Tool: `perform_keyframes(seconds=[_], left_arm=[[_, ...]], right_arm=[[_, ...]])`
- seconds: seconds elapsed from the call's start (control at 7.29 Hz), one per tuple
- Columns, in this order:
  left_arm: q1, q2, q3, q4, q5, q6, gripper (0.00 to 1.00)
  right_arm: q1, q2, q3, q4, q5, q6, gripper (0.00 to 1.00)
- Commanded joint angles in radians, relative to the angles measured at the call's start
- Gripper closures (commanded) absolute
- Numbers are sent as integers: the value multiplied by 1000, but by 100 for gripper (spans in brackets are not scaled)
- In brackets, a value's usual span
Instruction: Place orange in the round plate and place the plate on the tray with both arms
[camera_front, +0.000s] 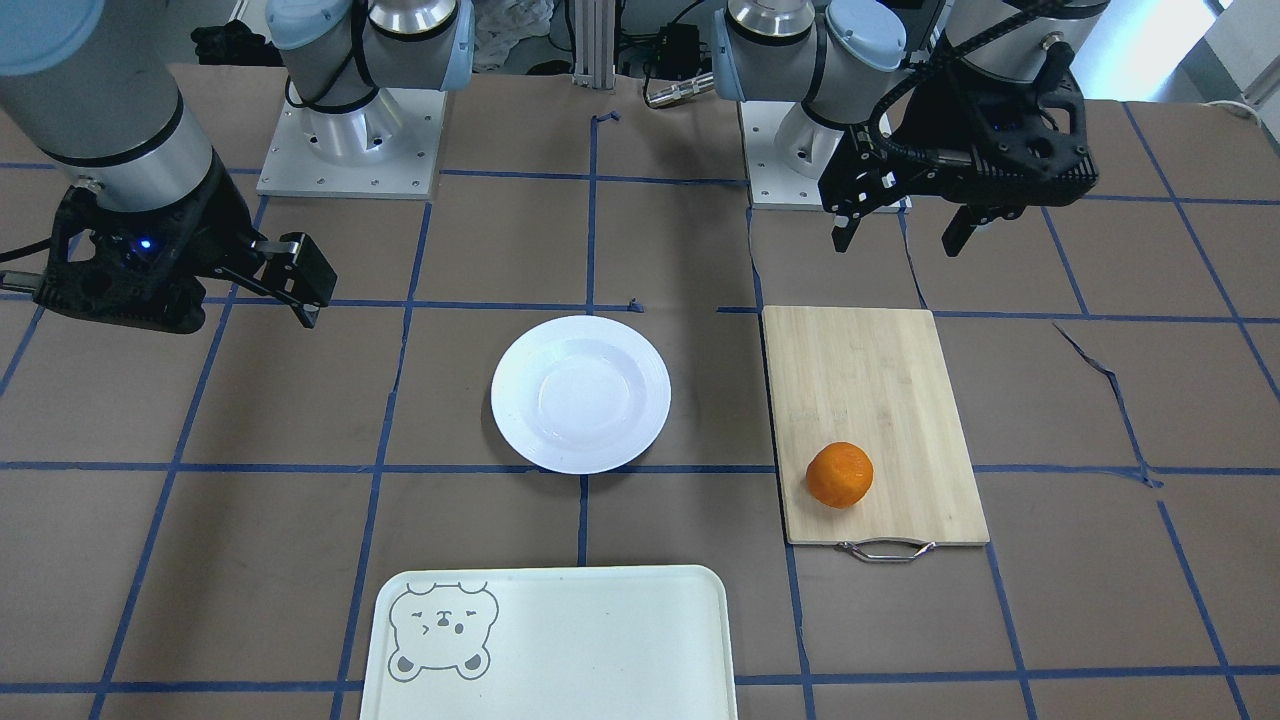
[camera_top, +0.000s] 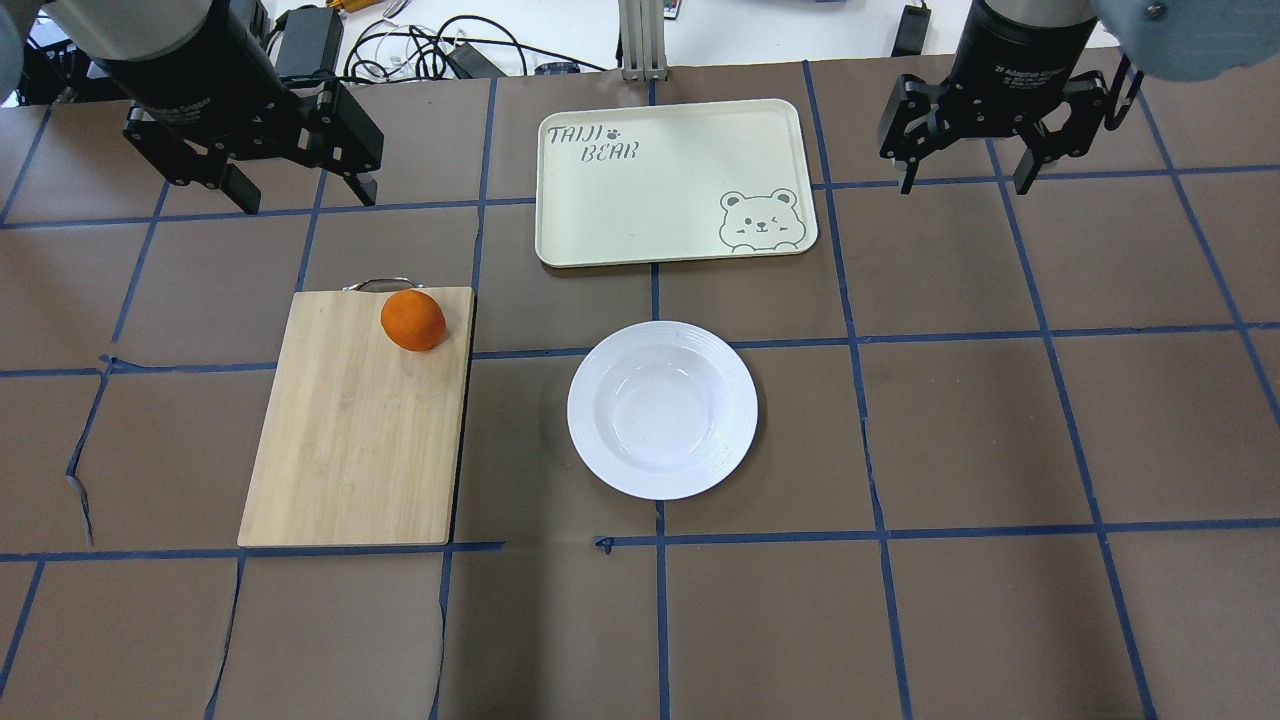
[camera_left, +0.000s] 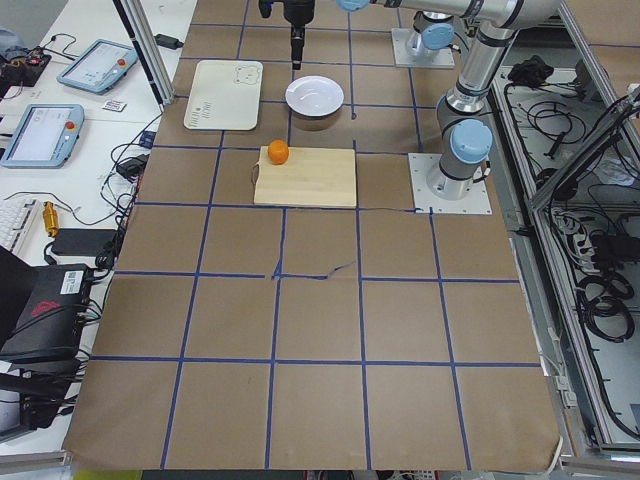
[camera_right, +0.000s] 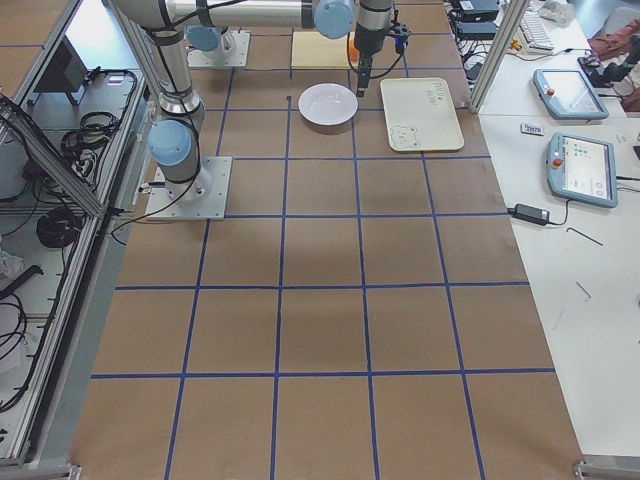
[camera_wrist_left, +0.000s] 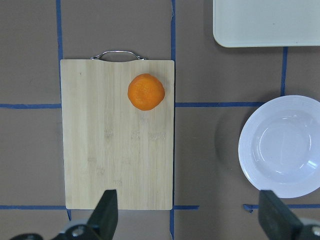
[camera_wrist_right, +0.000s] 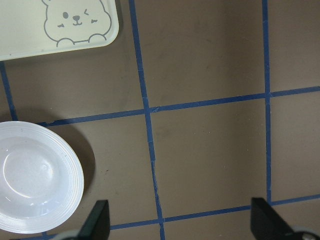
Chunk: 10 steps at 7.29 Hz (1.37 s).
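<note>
1. The left gripper and the right gripper are held spread wide and empty above the table.
2. The orange is seen at the cutting board's far right corner, left of the round plate.
3. The tray is set just beyond the plate, apart from it.

We hold the black two-finger left gripper aloft, fingers spread wide (pointing down). The black right gripper hangs likewise.
</note>
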Motion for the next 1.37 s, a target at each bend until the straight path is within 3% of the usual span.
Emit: perform_keyframes(seconds=[0.0, 0.82, 1.24], left_arm=[[1, 2, 0, 0, 2, 0, 0], [4, 2, -2, 0, 2, 3, 0], [2, 0, -2, 0, 0, 2, 0]], right_arm=[[-5, 5, 9, -4, 3, -41, 0], [-6, 7, 9, -24, 5, -46, 0], [-9, 8, 9, -29, 49, -38, 0]])
